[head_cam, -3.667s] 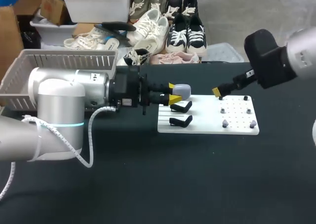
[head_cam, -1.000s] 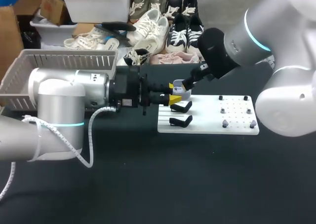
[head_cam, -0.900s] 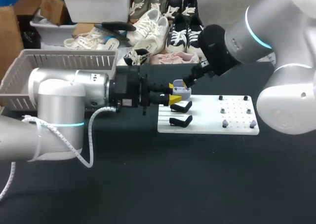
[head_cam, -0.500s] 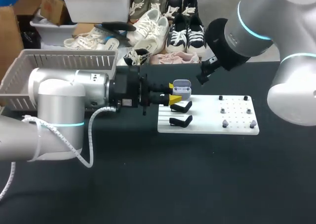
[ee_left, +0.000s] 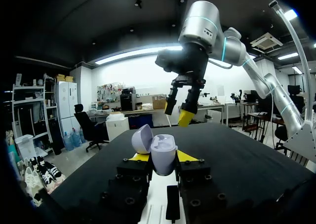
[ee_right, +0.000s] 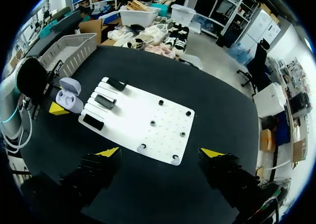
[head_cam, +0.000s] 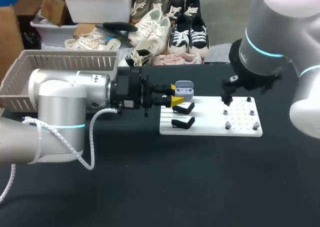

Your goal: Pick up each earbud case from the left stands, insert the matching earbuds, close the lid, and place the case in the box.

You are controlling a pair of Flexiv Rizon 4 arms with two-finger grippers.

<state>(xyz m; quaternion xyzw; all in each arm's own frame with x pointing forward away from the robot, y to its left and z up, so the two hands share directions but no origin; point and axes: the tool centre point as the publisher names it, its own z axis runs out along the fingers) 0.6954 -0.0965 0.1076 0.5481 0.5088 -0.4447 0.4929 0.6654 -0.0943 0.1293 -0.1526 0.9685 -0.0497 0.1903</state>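
Observation:
My left gripper (head_cam: 176, 94) is shut on a lavender earbud case (head_cam: 184, 91), held level over the white board's (head_cam: 207, 127) left end with its lid open. In the left wrist view the case (ee_left: 163, 154) sits between the yellow tips, the lid (ee_left: 140, 138) tipped back. Black stands (head_cam: 183, 108) lie below it on the board. My right gripper (head_cam: 227, 93) hangs open above the board's peg side, where two small earbuds (head_cam: 228, 124) sit. The right wrist view looks down on the board (ee_right: 128, 120), the earbuds (ee_right: 182, 133) and the case (ee_right: 69, 99), with its own gripper (ee_right: 160, 153) wide open.
A grey slatted basket (head_cam: 60, 62) stands at the table's back left, behind my left arm. The black tabletop (head_cam: 175, 187) stretches in front of the board. Three black stands (ee_right: 104, 101) line the board's left end.
My right arm has drawn away from the case and swung right, over the peg side of the board. The case's lid now stands open. The left arm has kept still.

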